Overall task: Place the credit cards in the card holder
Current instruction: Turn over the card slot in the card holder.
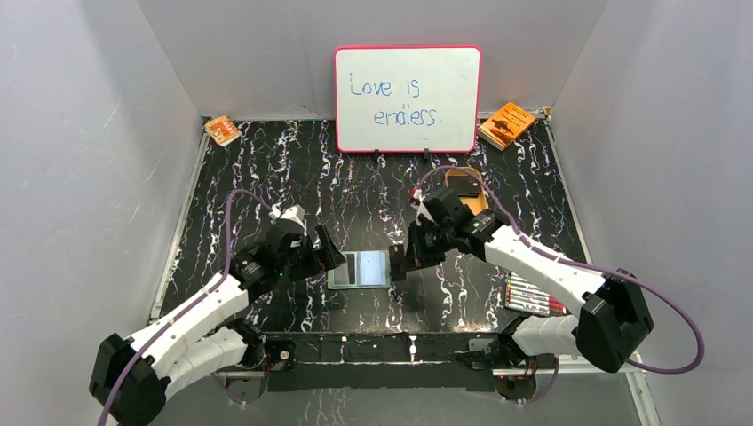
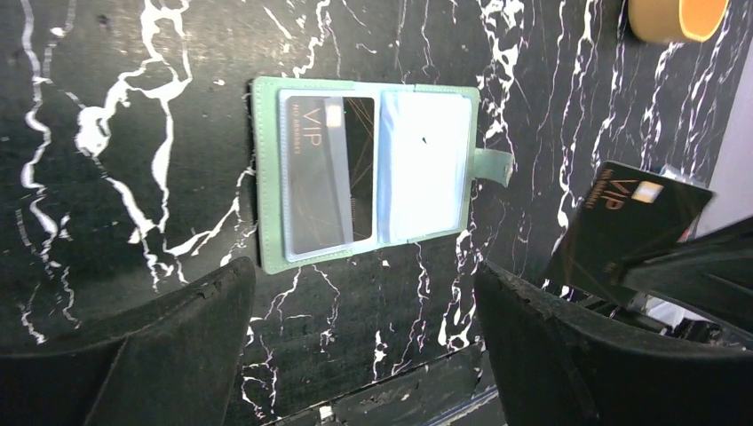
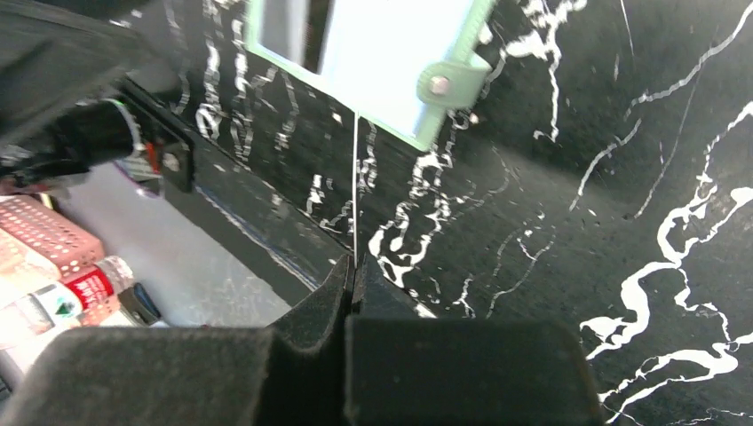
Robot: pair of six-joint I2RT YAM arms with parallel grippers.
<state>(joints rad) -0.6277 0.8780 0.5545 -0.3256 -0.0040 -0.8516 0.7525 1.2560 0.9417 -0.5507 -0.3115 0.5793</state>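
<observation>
So on the black white-veined table [image 1: 266, 177] the left gripper [image 2: 362, 284] is hanging wide apart over it, holding nothing, the right gripper [image 3: 352, 266] is pinching a thin dark VIP credit card [image 2: 626, 226] just beside the flat grey-green card holder [image 2: 424, 169], which is lying open mid-table with another dark card [image 2: 324, 173] already sitting in one clear sleeve, so I'm calling it partly done, more cards left to go

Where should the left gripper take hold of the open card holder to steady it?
Probably the card holder's green border beside the filled pocket, from the left gripper's side: it lies flat open, and the empty pocket stays clear.
</observation>
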